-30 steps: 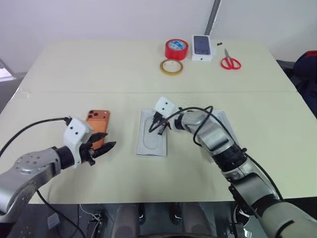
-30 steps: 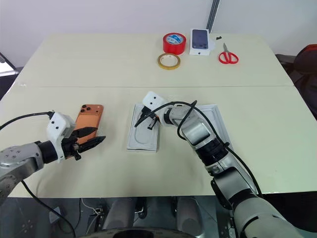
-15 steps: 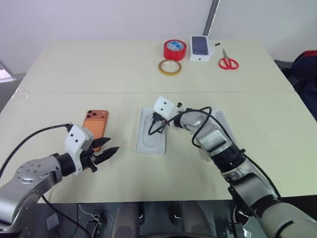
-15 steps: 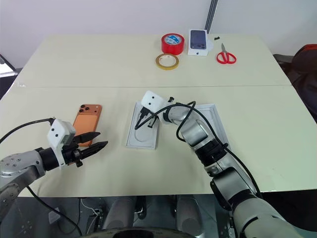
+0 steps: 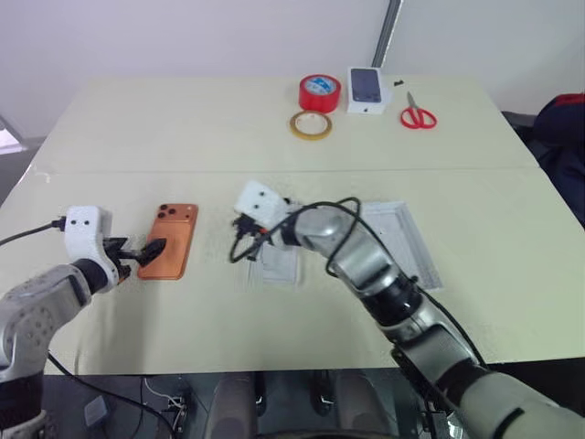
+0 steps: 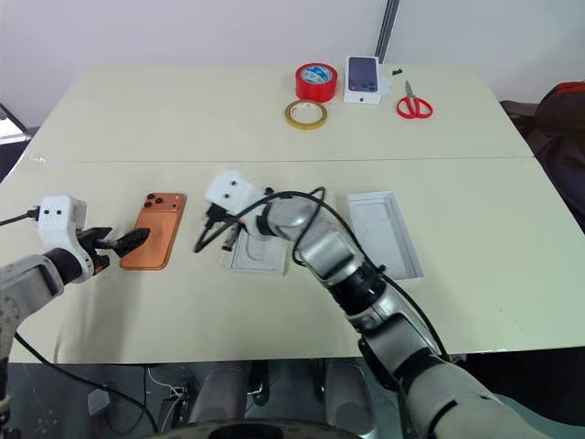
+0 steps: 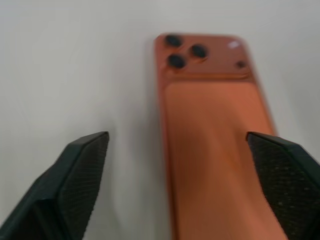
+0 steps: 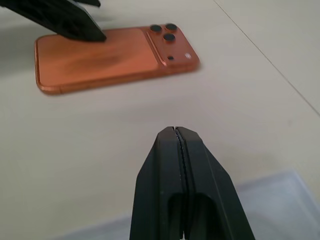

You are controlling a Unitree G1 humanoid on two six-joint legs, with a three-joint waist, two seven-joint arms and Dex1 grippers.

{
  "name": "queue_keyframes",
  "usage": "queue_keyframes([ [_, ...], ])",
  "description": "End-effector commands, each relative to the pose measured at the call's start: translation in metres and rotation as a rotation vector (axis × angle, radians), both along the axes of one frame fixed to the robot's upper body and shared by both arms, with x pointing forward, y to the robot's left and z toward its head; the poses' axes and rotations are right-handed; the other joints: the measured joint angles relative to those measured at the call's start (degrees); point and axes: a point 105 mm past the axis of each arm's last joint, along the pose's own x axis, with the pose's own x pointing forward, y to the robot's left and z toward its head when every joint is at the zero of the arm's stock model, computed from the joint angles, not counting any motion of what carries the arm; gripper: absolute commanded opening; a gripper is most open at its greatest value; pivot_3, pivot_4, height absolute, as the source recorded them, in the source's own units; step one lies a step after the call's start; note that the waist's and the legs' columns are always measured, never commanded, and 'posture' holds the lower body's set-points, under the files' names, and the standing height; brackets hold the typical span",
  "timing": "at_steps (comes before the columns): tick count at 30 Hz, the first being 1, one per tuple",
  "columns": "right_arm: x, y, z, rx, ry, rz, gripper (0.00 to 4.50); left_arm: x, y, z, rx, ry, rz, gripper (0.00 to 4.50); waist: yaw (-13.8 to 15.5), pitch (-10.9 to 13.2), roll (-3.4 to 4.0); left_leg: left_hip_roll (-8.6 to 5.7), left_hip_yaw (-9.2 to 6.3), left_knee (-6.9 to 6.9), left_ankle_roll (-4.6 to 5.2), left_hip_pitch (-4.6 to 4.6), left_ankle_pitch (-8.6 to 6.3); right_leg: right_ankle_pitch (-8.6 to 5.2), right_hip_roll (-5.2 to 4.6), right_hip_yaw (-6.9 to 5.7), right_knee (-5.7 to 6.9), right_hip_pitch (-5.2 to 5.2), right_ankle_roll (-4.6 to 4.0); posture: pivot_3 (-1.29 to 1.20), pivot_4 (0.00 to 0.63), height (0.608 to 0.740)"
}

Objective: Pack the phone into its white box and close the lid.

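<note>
Head views: the phone (image 5: 168, 240) lies camera-side up on the counter (image 5: 137, 128), long axis running away from the robot; the left hand (image 5: 146, 250) hovers at the phone's near end, nearer to it than the right hand (image 6: 203, 240), which hangs just beside the phone's other flank; one part of the white box (image 6: 387, 233) sits partly under the right hand, the other farther right
Left wrist view: fingers (image 7: 82, 167) spread wide, straddling the phone's near end; nothing gripped
Right wrist view: fingers (image 8: 172, 180) pressed together, empty; phone ahead, broadside
</note>
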Motion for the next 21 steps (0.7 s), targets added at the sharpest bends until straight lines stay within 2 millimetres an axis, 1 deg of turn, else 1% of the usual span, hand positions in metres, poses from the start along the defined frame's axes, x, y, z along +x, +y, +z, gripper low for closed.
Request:
queue_keyframes([
  [1,0.0,0.022,0.0,-0.035,-0.042,0.023,0.0,0.001,0.005,0.001,-0.029,0.068,0.029,4.45,0.09,-0.03,-0.07,-0.01,0.01,0.0,-0.01,-0.01,0.01,0.0,0.0,-0.01,0.0,0.0,0.0,0.0,0.15,0.74],
  [3,-0.003,0.031,-0.005,-0.06,-0.024,0.044,0.0,-0.001,-0.001,-0.007,-0.063,0.141,0.001,4.45,0.07,-0.04,-0.08,-0.03,0.02,0.01,-0.01,-0.01,0.01,0.0,-0.01,-0.01,0.0,0.02,0.0,0.0,0.15,0.74],
  [6,-0.002,0.034,-0.014,-0.1,-0.021,0.058,0.0,0.0,-0.013,-0.011,-0.116,0.186,-0.046,4.45,0.11,-0.05,-0.08,-0.02,0.0,-0.01,-0.03,0.0,0.01,0.0,-0.02,-0.01,0.01,0.02,0.0,0.0,0.15,0.74],
  [10,-0.003,0.032,-0.027,-0.141,-0.005,0.063,0.0,-0.004,-0.041,-0.012,-0.19,0.223,-0.162,4.45,0.11,-0.07,-0.09,-0.03,-0.04,-0.01,-0.04,0.04,0.02,0.0,-0.04,-0.01,0.02,0.08,0.0,0.0,0.15,0.74],
  [16,-0.004,0.029,-0.029,-0.145,0.004,0.066,0.0,-0.014,-0.072,-0.017,-0.24,0.268,-0.273,4.45,0.24,-0.1,-0.1,-0.05,-0.1,-0.01,-0.05,0.11,0.02,0.0,-0.06,-0.01,0.04,0.18,0.0,0.0,0.15,0.74],
  [18,-0.004,0.028,-0.028,-0.146,0.004,0.068,0.0,-0.016,-0.078,-0.02,-0.251,0.282,-0.285,4.45,0.33,-0.1,-0.1,-0.06,-0.1,-0.02,-0.04,0.23,0.02,0.0,-0.07,-0.01,0.02,0.31,0.0,0.0,0.15,0.74],
  [19,-0.004,0.028,-0.028,-0.146,0.004,0.068,0.0,-0.016,-0.081,-0.02,-0.261,0.283,-0.292,4.45,0.35,-0.1,-0.1,-0.06,-0.11,-0.05,-0.04,0.34,0.01,0.0,-0.08,-0.02,-0.02,0.44,0.0,0.0,0.15,0.74],
  [21,-0.004,0.027,-0.028,-0.148,0.005,0.07,0.0,-0.015,-0.09,-0.018,-0.291,0.273,-0.316,4.45,0.36,-0.13,-0.1,-0.08,-0.11,-0.17,-0.02,0.9,-0.04,-0.05,-0.1,-0.02,-0.13,0.91,0.02,0.0,0.15,0.74],
])
